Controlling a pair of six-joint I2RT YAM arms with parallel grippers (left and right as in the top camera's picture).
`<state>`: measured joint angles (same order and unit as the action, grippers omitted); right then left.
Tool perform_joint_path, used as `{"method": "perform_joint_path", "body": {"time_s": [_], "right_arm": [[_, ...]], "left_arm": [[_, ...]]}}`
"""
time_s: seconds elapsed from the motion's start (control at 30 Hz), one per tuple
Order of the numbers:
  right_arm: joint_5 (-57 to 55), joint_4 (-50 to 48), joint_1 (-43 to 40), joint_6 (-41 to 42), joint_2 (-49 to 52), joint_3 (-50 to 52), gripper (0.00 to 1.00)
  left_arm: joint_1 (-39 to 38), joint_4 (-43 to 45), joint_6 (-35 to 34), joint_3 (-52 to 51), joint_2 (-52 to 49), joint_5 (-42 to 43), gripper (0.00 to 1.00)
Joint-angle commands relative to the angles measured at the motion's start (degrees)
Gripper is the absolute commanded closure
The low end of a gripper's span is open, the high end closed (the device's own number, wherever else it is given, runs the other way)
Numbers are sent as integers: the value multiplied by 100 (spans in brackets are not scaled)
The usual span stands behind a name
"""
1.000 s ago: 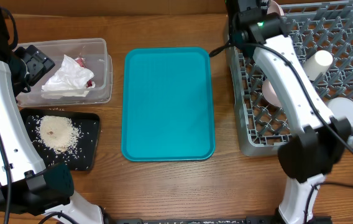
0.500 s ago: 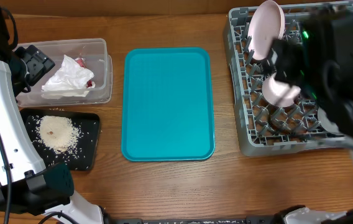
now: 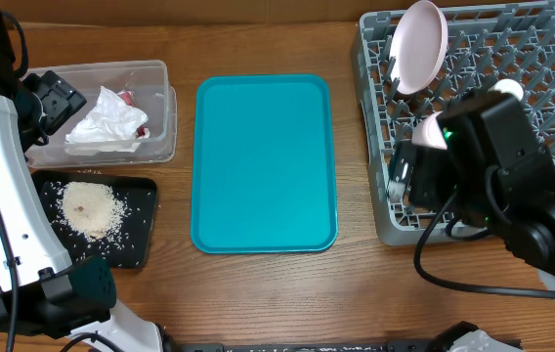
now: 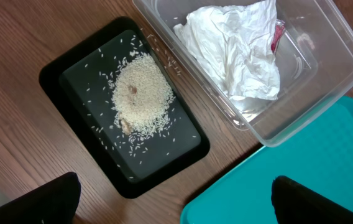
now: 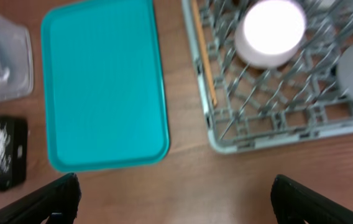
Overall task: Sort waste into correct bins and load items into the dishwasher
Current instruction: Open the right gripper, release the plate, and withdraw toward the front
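Overhead: at upper left the clear tub (image 3: 160,108) holds the crumpled napkin (image 3: 106,122). Below it, the black tray (image 3: 136,240) carries the rice heap (image 3: 89,208). The teal tray (image 3: 263,164) lies mid-frame on the tabletop (image 3: 258,293). At upper right, a pale-pink plate (image 3: 419,44) stands on edge in the grey dish rack (image 3: 551,49).

Left wrist: the left gripper (image 4: 175,202) is spread wide and empty above the rice and napkin.

Right wrist: the right gripper (image 5: 176,200) is spread wide and empty. A white bowl (image 5: 271,31) sits in the rack at the upper right.

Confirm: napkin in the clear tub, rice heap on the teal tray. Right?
No. The rice heap lies on the black tray, not the teal tray; the left wrist view shows it. The napkin is in the clear tub.
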<state>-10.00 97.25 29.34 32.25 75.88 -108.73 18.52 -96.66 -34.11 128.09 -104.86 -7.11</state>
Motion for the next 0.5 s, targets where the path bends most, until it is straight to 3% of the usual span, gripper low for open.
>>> {"method": "perform_joint_path", "body": {"time_s": [0.0, 0.47], "right_arm": [[514, -22, 26, 101, -11, 240, 0], [518, -24, 28, 37, 177, 258, 0]], "left_arm": [[20, -13, 70, 37, 17, -37, 0], [20, -13, 70, 37, 17, -37, 0]]}}
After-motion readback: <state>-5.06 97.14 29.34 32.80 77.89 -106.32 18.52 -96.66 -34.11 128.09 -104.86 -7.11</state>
